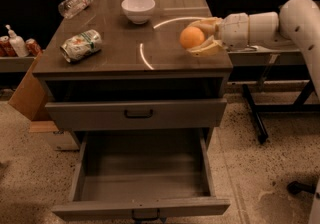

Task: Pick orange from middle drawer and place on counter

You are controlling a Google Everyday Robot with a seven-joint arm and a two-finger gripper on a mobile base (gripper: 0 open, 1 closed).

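The fingers (206,49) are clamped on the orange (191,37), with the gripper (196,38) reaching in from the right over the right side of the counter (110,60). The middle drawer (142,207), nearer, stands open and empty. The pick looks done; what is left is setting the fruit down and letting go

We see a white bowl (138,8) upright at the back of the counter (115,33), left of the gripper (196,38), which clasps the orange (191,37) over the counter's right edge. A clear plastic bottle (76,3) lies on its side at the back left corner. A dented green-and-white can (81,45) lies sideways near the left edge. Farther left, a white pump bottle (16,43) and red cans (33,46) stand on a shelf (20,61), with a cardboard box (25,93) below.
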